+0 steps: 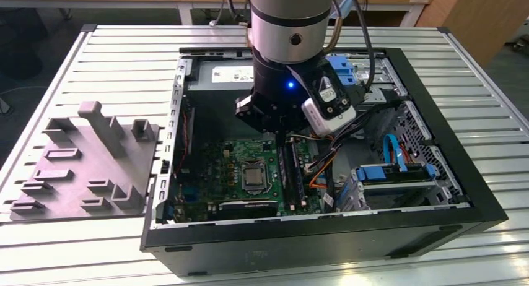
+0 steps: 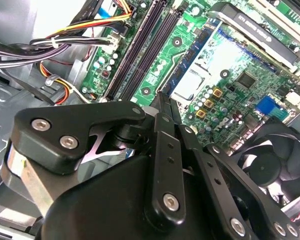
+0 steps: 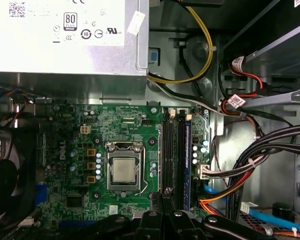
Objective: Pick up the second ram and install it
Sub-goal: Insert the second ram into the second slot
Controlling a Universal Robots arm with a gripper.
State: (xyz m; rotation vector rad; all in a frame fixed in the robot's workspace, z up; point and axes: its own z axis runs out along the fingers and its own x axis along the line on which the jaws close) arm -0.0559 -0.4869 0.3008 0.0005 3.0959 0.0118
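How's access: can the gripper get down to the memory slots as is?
Likely yes. The gripper hangs just above the memory slots with only the memory stick in its fingers between them; the cable bundle lies off to one side.

**Thin, flat, dark bluish-green memory stick (image 3: pixel 188 160) stood on edge in a slot**
In the first wrist view it sat upright and straight in the long black slot nearest the cable bundle. Only its narrow bluish top edge showed, parallel to the neighbouring slots on the green board.
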